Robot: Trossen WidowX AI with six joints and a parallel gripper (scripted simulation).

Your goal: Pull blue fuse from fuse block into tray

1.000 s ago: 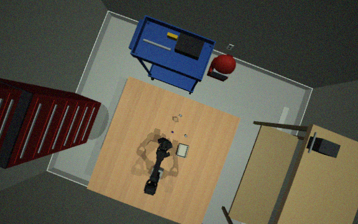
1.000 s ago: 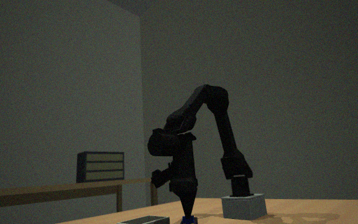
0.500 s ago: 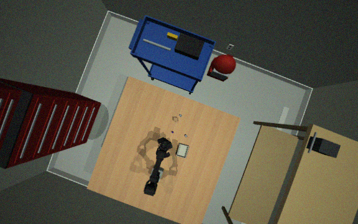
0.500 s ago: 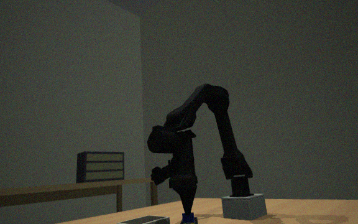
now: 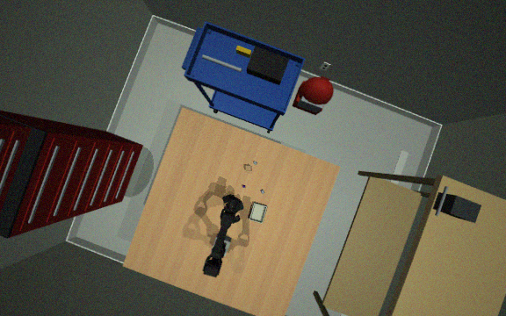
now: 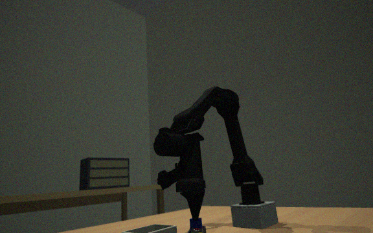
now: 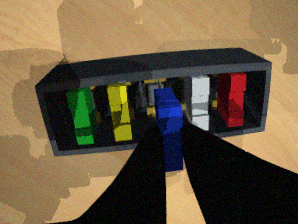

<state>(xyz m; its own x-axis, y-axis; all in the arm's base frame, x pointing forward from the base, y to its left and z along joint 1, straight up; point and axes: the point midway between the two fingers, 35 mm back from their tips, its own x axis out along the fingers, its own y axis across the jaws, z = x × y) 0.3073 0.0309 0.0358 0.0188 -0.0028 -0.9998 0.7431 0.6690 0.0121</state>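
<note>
Gripper (image 7: 172, 152) pinching blue fuse (image 7: 169, 125) between narrow fingers, fuse standing above fuse block (image 7: 156, 99), over its middle slot. Green fuse (image 7: 81, 116), yellow fuse (image 7: 120, 111), white fuse (image 7: 201, 102), red fuse (image 7: 233, 99) sitting in block. Tray (image 5: 257, 211) lying beside arm.

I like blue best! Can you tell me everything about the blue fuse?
The blue fuse is a small, plain blue, plastic-looking block, taller than wide. It stands upright, pinched between the black pincer's two fingers. It sits higher than the green, yellow, white and red fuses, partly raised above the middle slot of the dark fuse block.
</note>
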